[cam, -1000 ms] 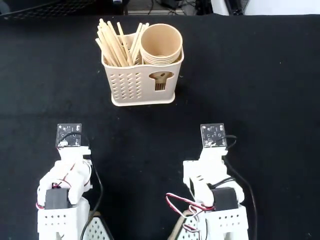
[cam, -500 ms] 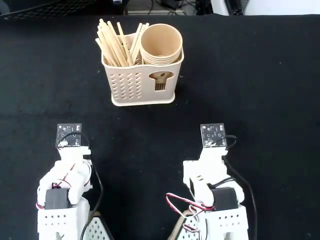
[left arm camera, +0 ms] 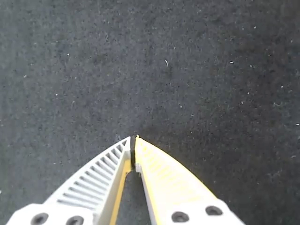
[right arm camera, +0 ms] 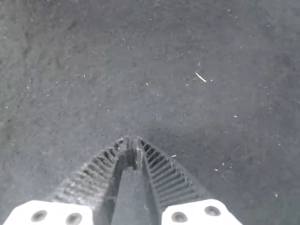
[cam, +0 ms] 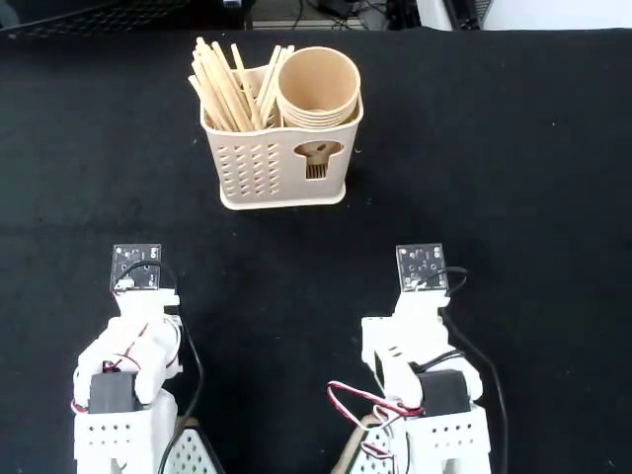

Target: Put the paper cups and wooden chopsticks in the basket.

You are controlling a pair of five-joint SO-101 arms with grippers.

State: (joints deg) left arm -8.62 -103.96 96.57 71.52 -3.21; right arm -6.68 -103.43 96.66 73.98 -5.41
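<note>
Little to spoil with paper cups [cam: 318, 87] and chopsticks [cam: 232, 89] standing in the basket [cam: 267, 163], left claw [left arm camera: 133, 140] and right claw [right arm camera: 132, 143] pinched together empty, barring a stray swing tipping it over.

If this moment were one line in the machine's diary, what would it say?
paper cups: stacked in basket | wooden chopsticks: in basket | left gripper: shut, empty | right gripper: shut, empty | task: looks done
</note>
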